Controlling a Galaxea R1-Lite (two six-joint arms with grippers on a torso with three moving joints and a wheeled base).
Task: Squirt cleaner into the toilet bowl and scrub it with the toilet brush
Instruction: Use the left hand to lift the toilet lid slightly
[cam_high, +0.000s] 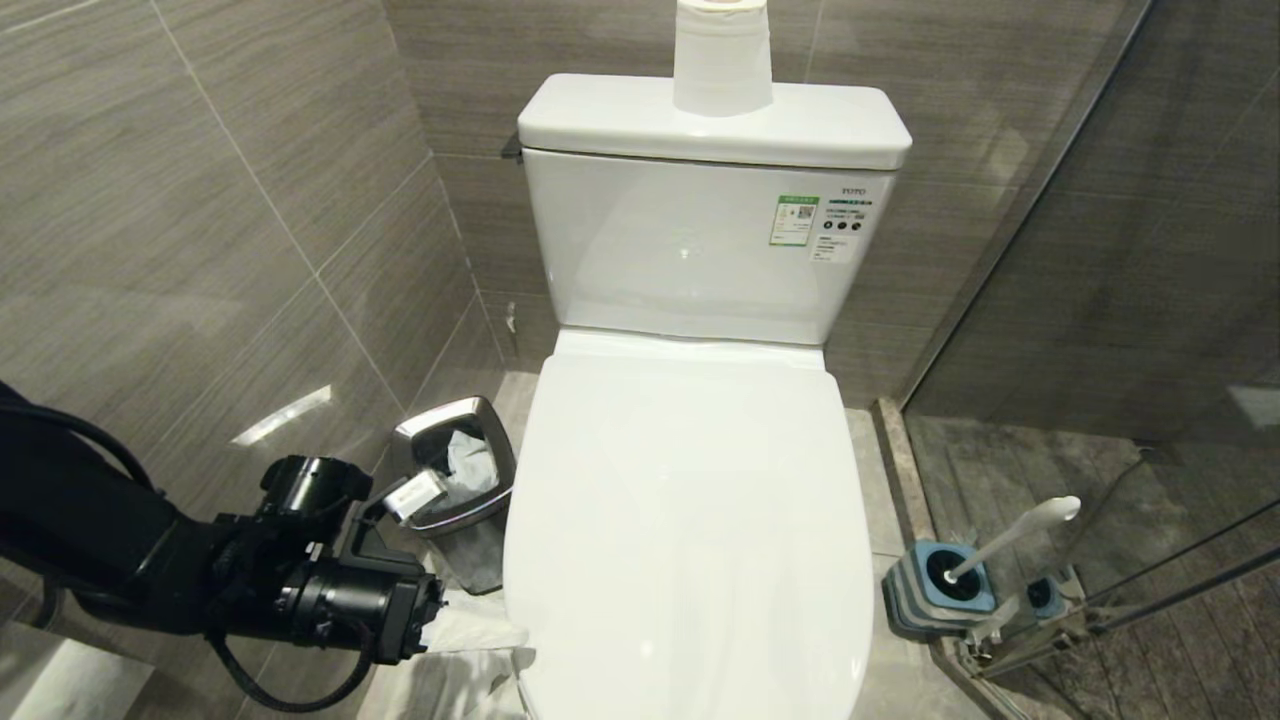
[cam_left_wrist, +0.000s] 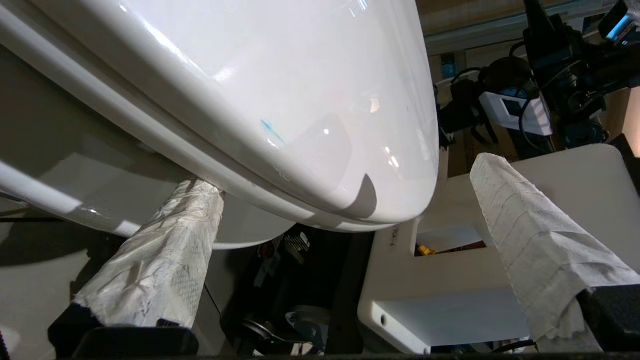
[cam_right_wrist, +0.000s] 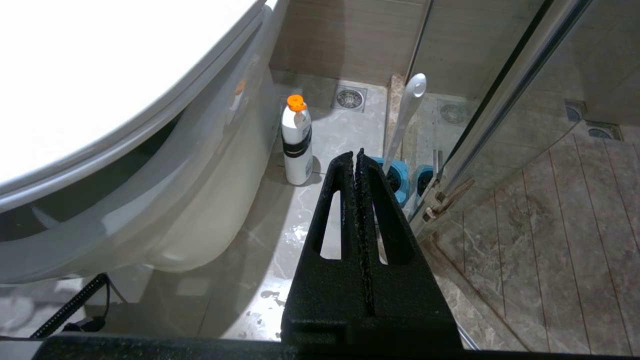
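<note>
white ceramic fills the middle of the scene: the toilet (cam_high: 690, 520) stands with its lid (cam_high: 690, 470) and seat tilted up a little, so the bowl itself is mostly covered but part of its inside shows. judging by that, the task is barely begun; nothing is squirted and nothing is scrubbed.

the left gripper (cam_left_wrist: 345, 240) sits low at the toilet's near left edge, its two paper-wrapped fingers (cam_left_wrist: 165, 260) spread wide and holding nothing. one finger lies under the lid's overhang and the other stands apart from the front edge, which looks like a lift of the lid and seat just begun. whether the lower finger touches the rim is hard to say.

the cleaner bottle (cam_right_wrist: 297, 142), white with an orange cap, stands on the floor close against the toilet's right flank, untouched. the brush (cam_high: 1010, 540) leans in its grey-and-blue holder (cam_high: 935, 590) on the floor to the right of the toilet, by the glass shower door (cam_high: 1100, 300), also untouched. the right gripper (cam_right_wrist: 358, 155) hangs low on that side, fingers pressed together and empty, pointing toward the holder.

left to do: raise the lid and seat the rest of the way, fetch the bottle, squirt, then take the brush and scrub.

the bottle is hidden in the head view behind the toilet's body. the brush head is sunk in the holder. a steel bin (cam_high: 460, 480) stands left of the toilet, partly blocked by the left arm.
</note>
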